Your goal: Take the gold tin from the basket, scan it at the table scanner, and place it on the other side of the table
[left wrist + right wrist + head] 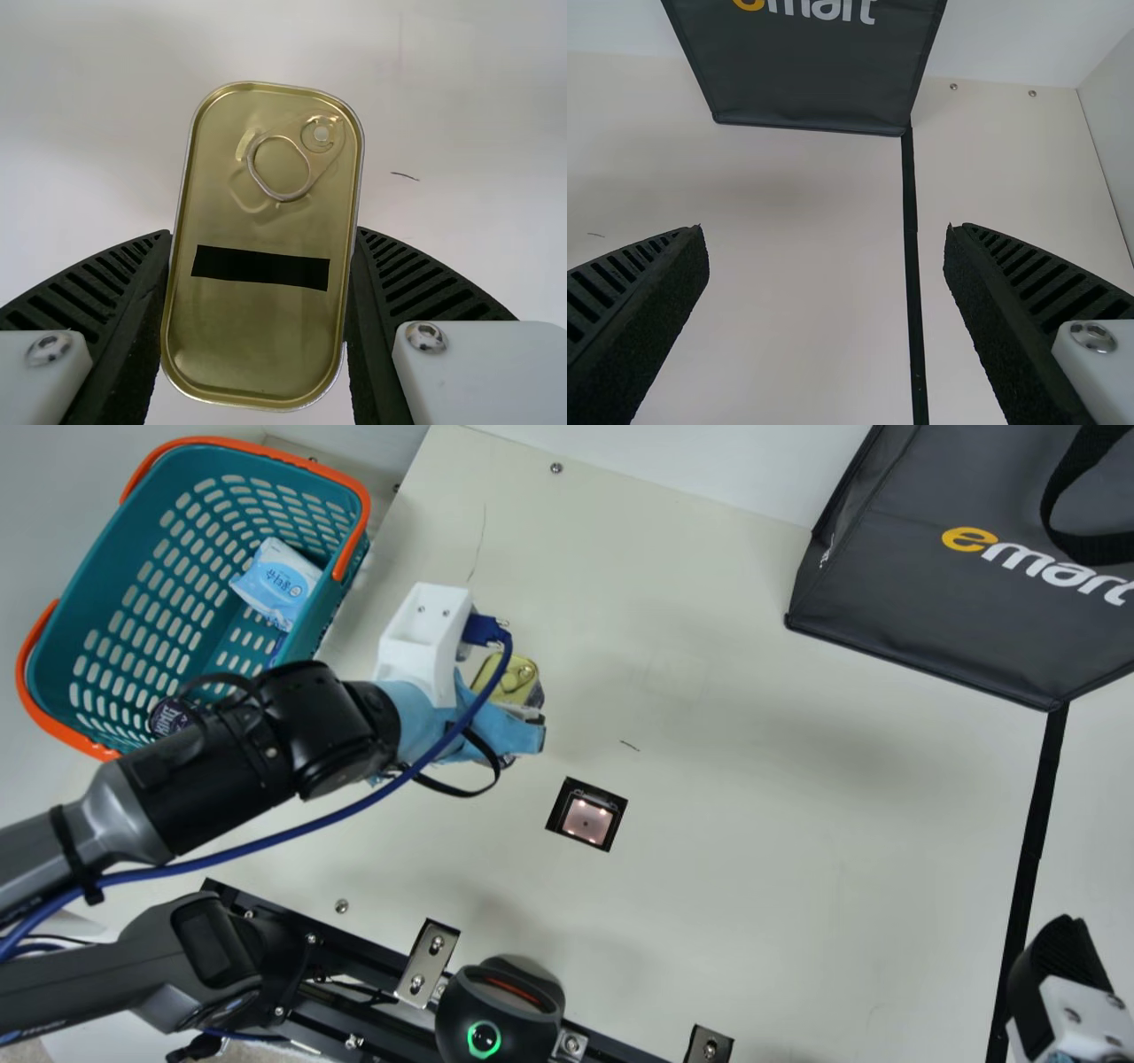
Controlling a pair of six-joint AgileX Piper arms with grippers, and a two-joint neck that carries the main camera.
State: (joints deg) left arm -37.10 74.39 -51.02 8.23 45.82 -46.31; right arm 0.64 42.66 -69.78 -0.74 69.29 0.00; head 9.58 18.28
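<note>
Gripping the gold tin between its two ribbed fingers, the left gripper stands parted by just the tin's width, over the table between the teal basket at the left edge and the scanner set in nearer the near edge. The right gripper is wide apart and holds nothing toward the near right, with the dark bag by the far edge.

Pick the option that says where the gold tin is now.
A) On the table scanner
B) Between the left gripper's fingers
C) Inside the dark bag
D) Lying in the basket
B: the gold tin sits between the two ribbed fingers of the left gripper, touching both.
</note>
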